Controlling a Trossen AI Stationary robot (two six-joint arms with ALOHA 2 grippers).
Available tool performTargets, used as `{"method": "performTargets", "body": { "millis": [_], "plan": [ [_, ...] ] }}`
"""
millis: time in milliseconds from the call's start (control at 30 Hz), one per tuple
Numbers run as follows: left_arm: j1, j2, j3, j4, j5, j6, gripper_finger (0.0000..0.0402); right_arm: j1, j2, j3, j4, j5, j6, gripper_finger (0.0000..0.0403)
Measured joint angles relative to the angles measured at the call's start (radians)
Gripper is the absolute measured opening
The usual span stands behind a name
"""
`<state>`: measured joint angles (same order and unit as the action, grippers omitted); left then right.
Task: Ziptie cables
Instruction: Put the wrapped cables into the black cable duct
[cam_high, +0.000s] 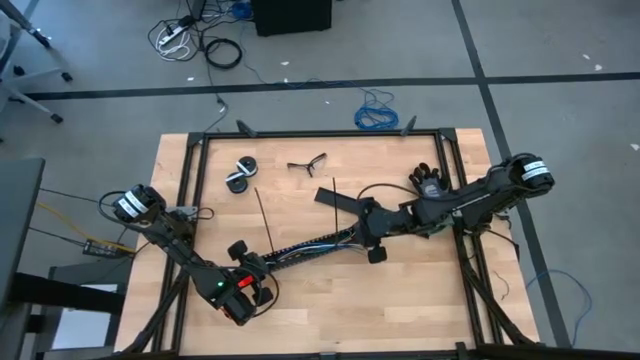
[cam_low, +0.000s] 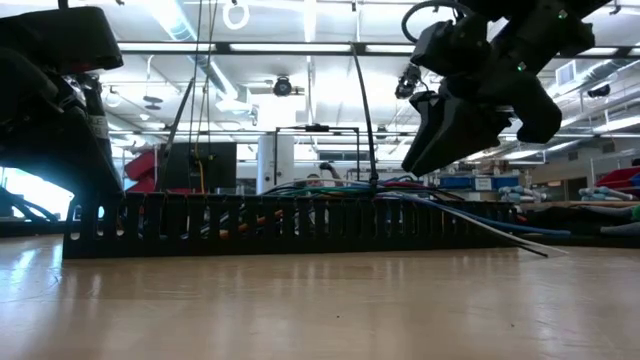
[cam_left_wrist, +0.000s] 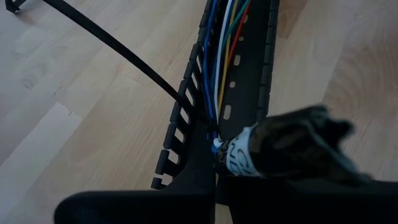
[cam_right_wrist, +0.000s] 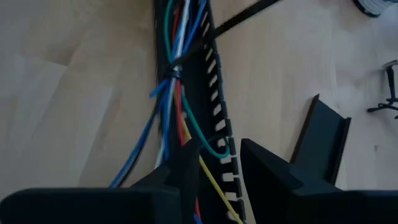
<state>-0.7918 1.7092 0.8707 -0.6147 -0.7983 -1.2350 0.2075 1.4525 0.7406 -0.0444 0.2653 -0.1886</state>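
Observation:
The cables (cam_high: 310, 245) are blue, white, yellow, green and red wires lying along a black slotted duct (cam_low: 280, 225) in the middle of the table. A thin black ziptie (cam_right_wrist: 174, 73) loops the bundle (cam_right_wrist: 177, 37), and its tail (cam_right_wrist: 242, 15) runs off across the duct wall. The left wrist view shows a second ziptie's tail (cam_left_wrist: 112, 46) meeting the wires (cam_left_wrist: 221, 62). My left gripper (cam_high: 245, 280) is shut at the duct's near-left end. My right gripper (cam_high: 372, 232) hovers open over the duct's far-right end, with the slotted wall (cam_right_wrist: 214, 93) between its fingers (cam_right_wrist: 261, 165). My left gripper (cam_left_wrist: 214, 186) is shut where the wires' end (cam_left_wrist: 214, 142) runs in between its two fingers. The fingers lie along the duct. They hide the exact place of contact, so I cannot tell whether they also have the duct's floor. The wires lie in the duct.
Two tape rolls (cam_high: 240, 176) and a small black tool (cam_high: 307, 165) lie near the table's far edge. A black angled piece (cam_right_wrist: 323, 137) lies beside the duct's right end. A black frame (cam_high: 190, 200) borders the work area. Bare wood lies on the near side.

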Motion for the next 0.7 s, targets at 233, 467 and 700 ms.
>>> {"method": "performTargets", "body": {
  "millis": [233, 467, 700],
  "plan": [
    [0.000, 0.000, 0.000, 0.000, 0.000, 0.000, 0.0000, -0.013, 0.000, 0.000, 0.007, -0.052, 0.004, 0.0111],
    [0.000, 0.000, 0.000, -0.001, 0.000, 0.000, 0.0000, -0.019, 0.001, 0.000, 0.039, -0.061, -0.002, 0.0111],
    [0.000, 0.000, 0.000, -0.001, 0.000, 0.000, 0.0000, -0.021, 0.002, 0.000, 0.044, -0.086, -0.012, 0.0111]
  ]
}}
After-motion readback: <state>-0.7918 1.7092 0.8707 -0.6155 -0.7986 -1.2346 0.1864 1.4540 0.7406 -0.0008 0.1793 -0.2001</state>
